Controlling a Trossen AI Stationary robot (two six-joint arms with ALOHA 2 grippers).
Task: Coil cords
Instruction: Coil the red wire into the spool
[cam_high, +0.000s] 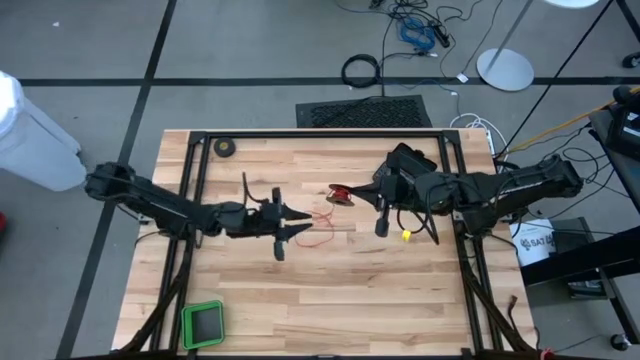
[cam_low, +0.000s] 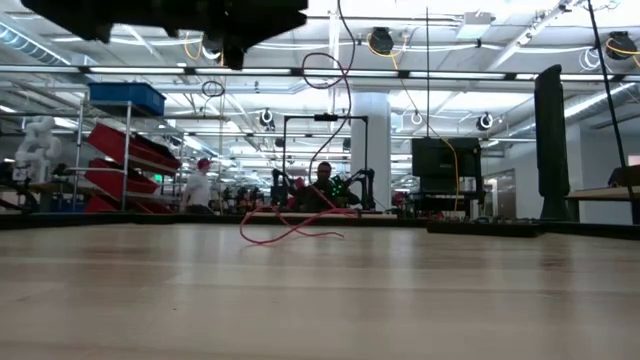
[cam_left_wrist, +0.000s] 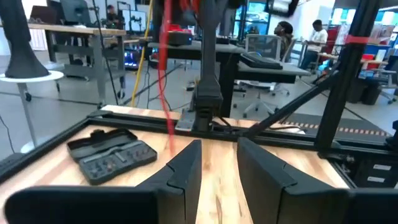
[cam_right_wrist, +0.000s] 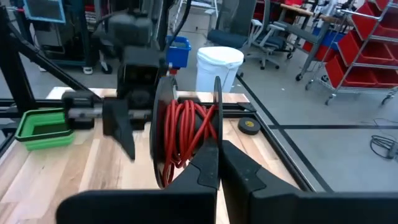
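The cord is a thin red wire wound on a small black reel (cam_right_wrist: 186, 134). My right gripper (cam_right_wrist: 219, 158) is shut on the reel above the table's middle (cam_high: 342, 193). From the reel the wire hangs down (cam_low: 343, 130) to loose loops lying on the wood (cam_low: 290, 228), also seen from above (cam_high: 322, 222). My left gripper (cam_high: 297, 225) stands open just left of those loops, pointing level toward the table's right, with nothing between its fingers (cam_left_wrist: 219, 149). The hanging wire (cam_left_wrist: 163, 81) passes in front of it. My right gripper pinches the rim of one black flange of the reel (cam_right_wrist: 216, 146) between its two fingers. The fingers come nearly level from the table's right side. The reel is lifted clear of the table with its flanges upright, and the wire trails slack below it.
A black tape roll (cam_high: 226, 148) lies at the far left corner and a green tray (cam_high: 203, 323) at the near left. A black case (cam_high: 412, 160) sits at the far right, with a small yellow piece (cam_high: 406, 236) nearer. A black frame (cam_high: 320, 133) borders the table.
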